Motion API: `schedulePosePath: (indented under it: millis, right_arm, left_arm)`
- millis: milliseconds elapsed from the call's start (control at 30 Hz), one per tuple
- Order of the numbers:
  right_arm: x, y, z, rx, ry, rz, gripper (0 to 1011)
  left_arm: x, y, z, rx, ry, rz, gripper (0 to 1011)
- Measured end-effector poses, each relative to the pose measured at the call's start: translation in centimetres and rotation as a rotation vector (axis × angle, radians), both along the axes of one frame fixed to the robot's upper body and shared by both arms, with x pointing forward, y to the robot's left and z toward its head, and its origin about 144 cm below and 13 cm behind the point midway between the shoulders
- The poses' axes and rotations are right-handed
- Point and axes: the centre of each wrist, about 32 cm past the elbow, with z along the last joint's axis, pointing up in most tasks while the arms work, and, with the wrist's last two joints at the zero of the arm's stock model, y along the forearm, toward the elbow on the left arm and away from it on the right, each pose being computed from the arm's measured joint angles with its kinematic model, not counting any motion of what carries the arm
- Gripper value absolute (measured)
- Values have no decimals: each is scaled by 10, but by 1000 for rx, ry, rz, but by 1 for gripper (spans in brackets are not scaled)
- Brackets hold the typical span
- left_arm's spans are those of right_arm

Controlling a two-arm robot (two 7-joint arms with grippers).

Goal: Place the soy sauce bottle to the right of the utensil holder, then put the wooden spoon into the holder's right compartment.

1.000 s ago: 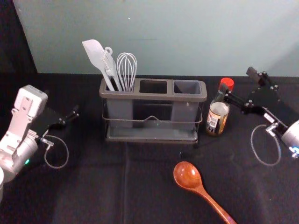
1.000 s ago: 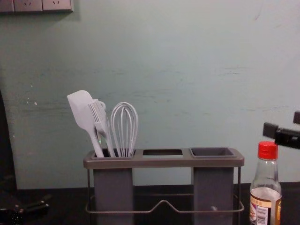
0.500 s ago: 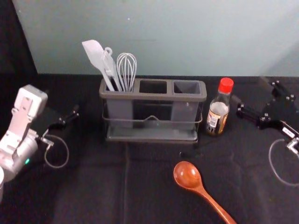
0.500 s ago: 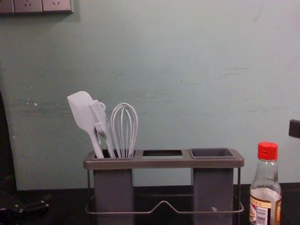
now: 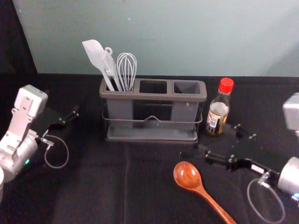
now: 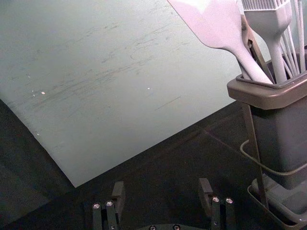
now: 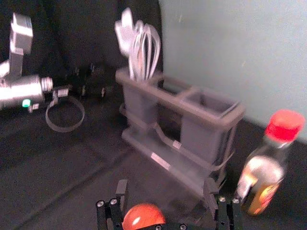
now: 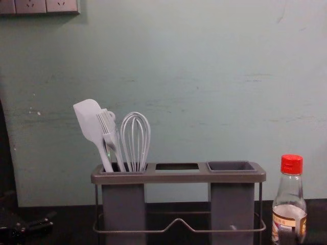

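Soy sauce bottle (image 5: 218,112): upright on the tabletop (image 5: 93,186), just beside the utensil holder (image 5: 152,97) on its right, red cap on. The chest view adds the clear neck and the level of the contents; something dark, too little seen to name, crosses the bottle's lower part there.
Wooden spoon (image 5: 188,175): flat on the tabletop in front of the holder. The head view gives the bowl and a handle slanting toward the near right; the right wrist view gives the rounded bowl, low between the fingers.
Right gripper (image 5: 214,136): over the tabletop, between bottle and spoon in the head view. In the right wrist view its fingers (image 7: 123,189) stand apart, clamped on nothing.
Left gripper (image 5: 61,103): parked well to the left of the holder; the left wrist view shows its fingers (image 6: 118,191) apart.
Left compartment: spatula (image 8: 92,121), brush (image 8: 108,127) and whisk (image 8: 135,138), heads up. The left wrist view adds a narrow brownish piece behind the spatula and brush, its kind unclear.
Right compartment (image 5: 187,87): open at the top; the head view looks down onto its inner walls, the chest view onto its tall front.
Holder frame: the chest view shows the wire with its peaked bend from the front; the head view also shows the tray (image 5: 152,134) beneath.
Wall: socket plates (image 8: 31,6), high on the left in the chest view.
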Motion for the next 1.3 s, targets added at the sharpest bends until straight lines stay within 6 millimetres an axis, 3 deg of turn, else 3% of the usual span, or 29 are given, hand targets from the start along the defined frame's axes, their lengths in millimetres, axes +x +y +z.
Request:
schedulePosePath:
  millis: [233,333,700,1300]
  right_arm:
    - [11,24,4,-115,190,26,1002]
    - [24,37,4,-181,258,37,1003]
    - [51,63,2,-280,325,29,1003]
    - [57,76,-5,-343,319,17,1003]
  left_arm:
    - [0,0,0,0,0,0,1005]
    - [0,0,0,0,0,0,1005]
    - [0,0,0,0,0,0,1005]
    - [0,0,0,0,0,0,1005]
